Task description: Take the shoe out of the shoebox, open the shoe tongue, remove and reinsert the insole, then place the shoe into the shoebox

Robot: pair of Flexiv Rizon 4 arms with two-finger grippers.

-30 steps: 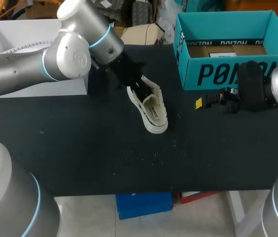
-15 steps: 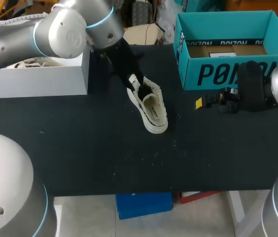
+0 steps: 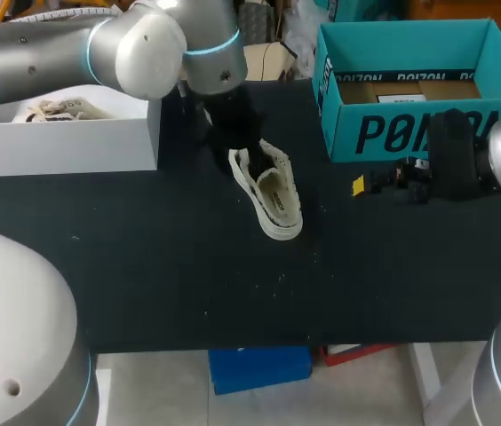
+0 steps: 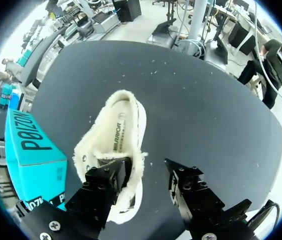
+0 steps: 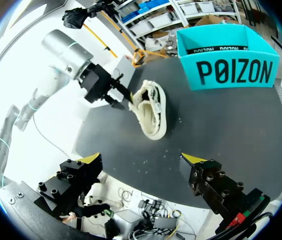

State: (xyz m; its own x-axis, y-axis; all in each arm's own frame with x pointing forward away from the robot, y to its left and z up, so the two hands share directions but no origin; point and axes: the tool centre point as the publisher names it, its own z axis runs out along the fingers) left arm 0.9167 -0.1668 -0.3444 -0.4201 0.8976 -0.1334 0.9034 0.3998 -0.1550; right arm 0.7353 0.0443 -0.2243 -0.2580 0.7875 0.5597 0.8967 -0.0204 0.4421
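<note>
Left gripper (image 4: 145, 169) is shown with its fingers parted at the tongue of the cream-white fleece-lined low sneaker (image 4: 116, 130). One black finger (image 4: 106, 182) is at the tongue, while the other is held clear of the sneaker above the black tabletop (image 3: 188, 266), so nothing is clasped. The sneaker is seen lying opening-upward on the tabletop, outside the open teal cardboard shoebox (image 3: 410, 133) and to that shoebox's left, apart from it. The right gripper (image 5: 141, 160) is spread wide and empty, and is held near the shoebox's printed front wall. A white open box (image 3: 64, 142) is placed beyond the sneaker, on the side away from the shoebox.
</note>
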